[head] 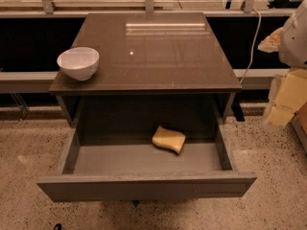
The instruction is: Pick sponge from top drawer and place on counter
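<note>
The sponge [169, 139], a small yellow-tan block with wavy edges, lies inside the open top drawer [144, 188], toward the back and right of centre. The drawer is pulled out toward the camera. The glossy dark brown counter [158, 51] sits above it. My gripper [284, 102] is at the far right edge of the view, beside the cabinet and well to the right of the sponge, level with the counter's front edge. It holds nothing that I can see.
A white bowl [78, 63] stands on the counter's front left corner. A metal rail [148, 1] runs behind the cabinet, and a white cable [253, 42] hangs at the right. Speckled floor [29, 176] surrounds the cabinet.
</note>
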